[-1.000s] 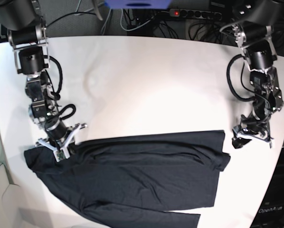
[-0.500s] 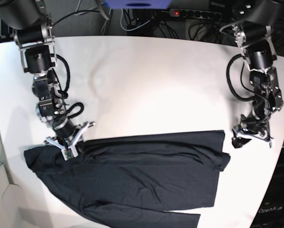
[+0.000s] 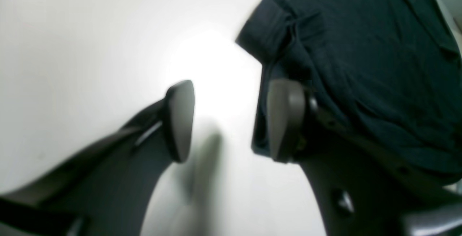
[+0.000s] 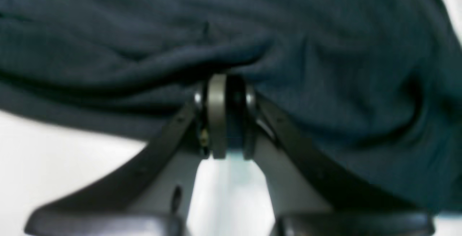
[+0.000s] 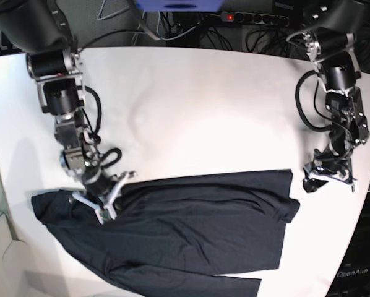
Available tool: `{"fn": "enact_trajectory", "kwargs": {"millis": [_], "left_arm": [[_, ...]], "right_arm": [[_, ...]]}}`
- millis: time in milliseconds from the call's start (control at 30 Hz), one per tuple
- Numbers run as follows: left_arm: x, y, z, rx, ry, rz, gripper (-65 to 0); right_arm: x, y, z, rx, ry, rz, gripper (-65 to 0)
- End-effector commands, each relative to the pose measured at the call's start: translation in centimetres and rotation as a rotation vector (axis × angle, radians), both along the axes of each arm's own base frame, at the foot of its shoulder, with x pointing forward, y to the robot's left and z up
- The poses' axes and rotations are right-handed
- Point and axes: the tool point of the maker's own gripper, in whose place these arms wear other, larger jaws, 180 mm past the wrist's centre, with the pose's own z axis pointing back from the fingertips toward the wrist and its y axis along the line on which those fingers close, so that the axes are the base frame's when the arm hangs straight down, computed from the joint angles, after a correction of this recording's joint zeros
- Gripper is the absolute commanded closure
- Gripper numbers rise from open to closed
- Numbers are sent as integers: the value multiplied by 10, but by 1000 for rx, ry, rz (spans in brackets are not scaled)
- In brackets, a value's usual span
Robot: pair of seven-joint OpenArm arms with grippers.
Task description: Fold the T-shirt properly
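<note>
Hovering over the black T-shirt [image 5: 185,238] at lower left, the right fingers [image 5: 111,213] stand only narrowly apart; whether they grip cloth, I cannot tell. The shirt spreads, rumpled, across the lower left and centre of the tabletop [image 5: 203,93]. Toward the right edge, the left fingers [image 5: 314,181] hold wide apart beside it.

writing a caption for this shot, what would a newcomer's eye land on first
The big black shirt grabs the eye first, spread in loose folds over the near part of the pale table. Next come the two dark robot arms at either side: the right gripper is over the shirt, while the left gripper stands open at its corner.
</note>
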Motion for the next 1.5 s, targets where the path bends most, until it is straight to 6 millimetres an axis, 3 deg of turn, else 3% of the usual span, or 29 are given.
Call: {"fn": "enact_trajectory", "kwargs": {"millis": [0,167,233,300,367,500,600,733,867,1000,1200,1300,1467], "left_arm": [[14,5,25,11,-74,0,-317],[14,5,24,11,-72,0,-317],[7,6,17,11,-56,0,-317],[7,6,17,10,-55,2,-317],[7,6,17,10,-55,2,-317],[9,7,21,11,-67,3,-317],[16,2,47,42,-125,-21,-317],[23,-9,76,71,-163,-69,-317],[36,-28,96,66,-198,-99,-317],[42,-58,90,41,-191,-149,-317],[44,-119,80,103,-163,-340,-318],[45,-148,83,236,-161,-474,-319],[40,-192,91,458,-204,-636,-320]], "right_arm": [[25,11,39,11,-108,20,-53],[53,36,80,-36,-194,70,-52],[62,35,96,-40,-222,64,-52],[64,30,99,-42,-224,56,-52],[61,12,93,-41,-212,19,-52],[40,-18,60,-43,-154,-35,-52],[26,-41,42,-69,-118,-59,-51],[21,-66,39,-90,-109,-95,-51],[20,-93,44,-78,-119,-159,-51],[18,-109,46,-80,-121,-191,-51],[1,-112,25,-88,-78,-193,-53],[-6,-126,34,-86,-112,-227,-52],[-14,-123,50,-109,-169,-213,-53]]}}
